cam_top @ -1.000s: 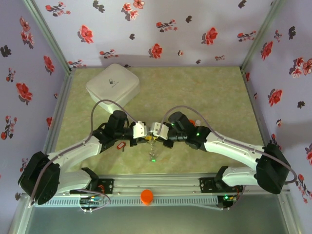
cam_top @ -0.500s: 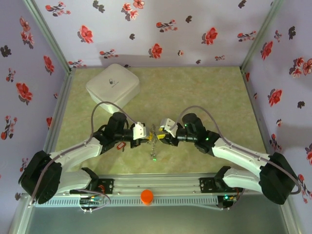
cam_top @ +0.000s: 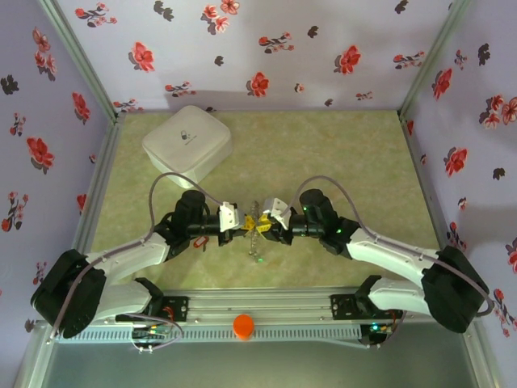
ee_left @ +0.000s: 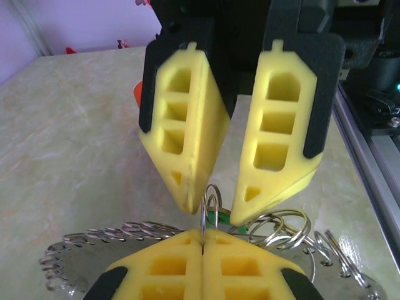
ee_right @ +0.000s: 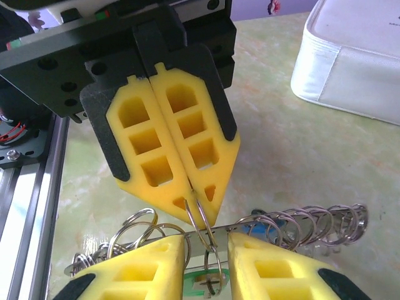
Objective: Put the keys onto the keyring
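Arms meet mid-surface [cam_top: 323, 153]: left end effector [ee_right: 197, 215] pinched shut on the thin keyring [ee_right: 203, 232], held up edge-on, w/ the green-tag key [ee_right: 201, 281] seemingly hanging off it. The right end effector [ee_left: 215, 211] is part open, jaws either side of the wire, gripping nothing. A red-tag key [cam_top: 199, 240] lies under the left arm, prob not on yet. Risk imo: right closes off-centre, twists the ring out of that tiny pinch & it drops, or snags the loose split rings [ee_right: 312, 219] nearby

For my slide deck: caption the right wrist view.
Left gripper pinches a small metal ring between the right gripper's open fingers.
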